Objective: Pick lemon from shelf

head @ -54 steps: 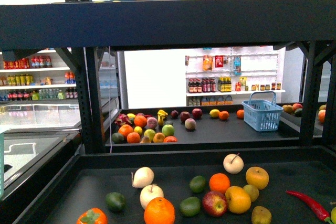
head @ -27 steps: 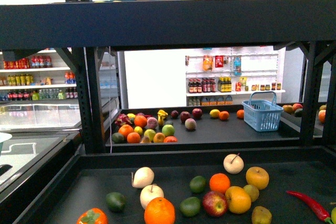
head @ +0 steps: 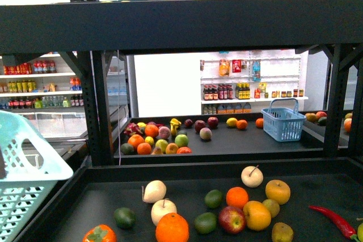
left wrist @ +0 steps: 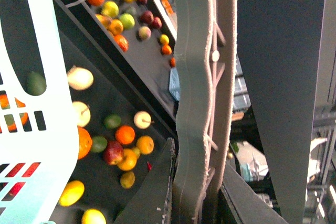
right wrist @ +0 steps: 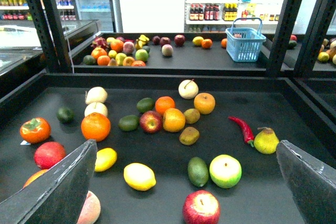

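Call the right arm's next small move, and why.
Probably ease the open right gripper down toward the lemon. It lies clear of the other fruit on the shelf, roughly between the spread, empty fingers.

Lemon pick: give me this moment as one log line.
phase: pre-grasp | lemon: on shelf, untouched | right gripper: open, over shelf, holding nothing | pale basket: at front view's left edge

The lemon [right wrist: 139, 176], bright yellow, smooth and oval, lies on its side on the shelf's [right wrist: 310, 119] dark near tray.
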{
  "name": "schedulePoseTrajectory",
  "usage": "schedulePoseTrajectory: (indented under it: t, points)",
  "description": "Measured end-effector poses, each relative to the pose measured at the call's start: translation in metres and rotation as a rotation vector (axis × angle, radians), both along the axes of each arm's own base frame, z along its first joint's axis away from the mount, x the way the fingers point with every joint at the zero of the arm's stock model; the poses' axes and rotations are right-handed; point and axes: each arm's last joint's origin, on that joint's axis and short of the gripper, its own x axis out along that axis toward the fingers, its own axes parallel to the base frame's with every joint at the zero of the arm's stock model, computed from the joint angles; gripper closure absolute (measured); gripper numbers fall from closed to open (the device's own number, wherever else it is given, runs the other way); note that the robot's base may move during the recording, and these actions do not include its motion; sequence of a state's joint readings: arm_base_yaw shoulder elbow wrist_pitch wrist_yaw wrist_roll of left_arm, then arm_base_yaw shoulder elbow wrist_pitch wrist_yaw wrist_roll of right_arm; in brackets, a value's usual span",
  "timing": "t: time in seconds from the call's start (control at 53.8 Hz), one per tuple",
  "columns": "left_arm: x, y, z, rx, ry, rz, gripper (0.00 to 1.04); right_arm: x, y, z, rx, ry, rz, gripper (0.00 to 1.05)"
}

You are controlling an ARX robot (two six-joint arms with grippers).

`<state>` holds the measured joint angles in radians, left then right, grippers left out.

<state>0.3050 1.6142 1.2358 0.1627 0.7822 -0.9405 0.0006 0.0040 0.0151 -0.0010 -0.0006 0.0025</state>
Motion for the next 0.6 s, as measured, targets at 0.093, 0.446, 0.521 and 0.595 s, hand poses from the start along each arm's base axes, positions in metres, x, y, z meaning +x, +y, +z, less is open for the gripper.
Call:
schedulePoseTrajectory:
  t: [0.093,0.446,0.521,0.595]
  points:
    - [0.003,-0.039,-0.010,0.013,0.003,-0.111,0.93,0.000,0.000,0.000,0.000,0.000,0.000,0.02]
    - [-0.002,-0.157,-0.017,0.088,-0.057,-0.442,0.93,0.000,0.000,0.000,0.000,0.000,0.000,0.02]
    - [-0.004,-0.168,-0.017,0.095,-0.068,-0.471,0.93,0.000,0.000,0.000,0.000,0.000,0.000,0.02]
    - [-0.005,-0.178,-0.019,0.103,-0.075,-0.499,0.93,0.000,0.000,0.000,0.000,0.000,0.000,0.02]
